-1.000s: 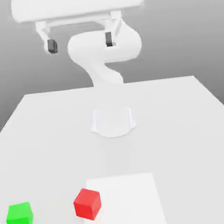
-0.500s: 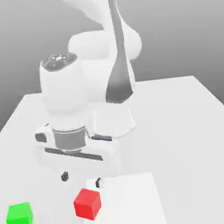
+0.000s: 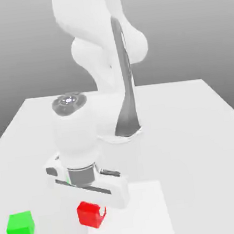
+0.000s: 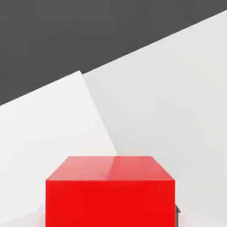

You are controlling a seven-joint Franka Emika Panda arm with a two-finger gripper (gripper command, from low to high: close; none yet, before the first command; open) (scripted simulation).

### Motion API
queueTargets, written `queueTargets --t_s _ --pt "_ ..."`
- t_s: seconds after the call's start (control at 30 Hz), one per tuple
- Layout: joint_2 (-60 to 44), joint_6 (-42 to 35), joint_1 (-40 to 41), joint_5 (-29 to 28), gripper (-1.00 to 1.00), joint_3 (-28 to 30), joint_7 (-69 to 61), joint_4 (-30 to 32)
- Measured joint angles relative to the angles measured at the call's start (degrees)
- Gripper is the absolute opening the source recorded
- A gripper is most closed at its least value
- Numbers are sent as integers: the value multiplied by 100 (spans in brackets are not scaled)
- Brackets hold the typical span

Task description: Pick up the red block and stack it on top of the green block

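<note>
The red block [image 3: 90, 215] lies on the white table near its front edge, at the left border of a paler square patch. In the hand view the red block [image 4: 110, 193] sits very close, and a sliver of dark finger pad [image 4: 177, 213] shows just beside one of its faces. My gripper [image 3: 90, 209] has come down over the block, open, with its fingers straddling it; one fingertip [image 3: 103, 211] shows at the block's side toward the exterior view's right. The green block [image 3: 20, 228] rests apart on the table, toward the exterior view's left of the red one.
The arm's white base [image 3: 118, 131] stands at the middle of the table [image 3: 192, 131]. A paler square patch [image 3: 143, 213] marks the tabletop beside the red block.
The hand has dropped from high above the table down to the red block, so that its fingers now stand around the block. Neither block has moved.
</note>
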State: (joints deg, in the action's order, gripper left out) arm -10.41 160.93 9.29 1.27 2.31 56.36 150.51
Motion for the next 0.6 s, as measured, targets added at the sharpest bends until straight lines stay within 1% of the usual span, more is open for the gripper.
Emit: queueTargets --t_s 0.07,0.3,0.37,0.47,0.5,0.6 --pt "335 -332 28 -37 -100 51 102 2" --pt "120 -1233 709 244 -100 945 1582 -1091" --pt "-142 -1171 844 397 -100 1050 1738 -1278" --pt "-724 -690 983 687 -100 936 1608 -1361" --pt "-843 -583 1015 743 100 900 1573 -1372" --pt "-843 -583 1015 743 100 900 1573 -1372"
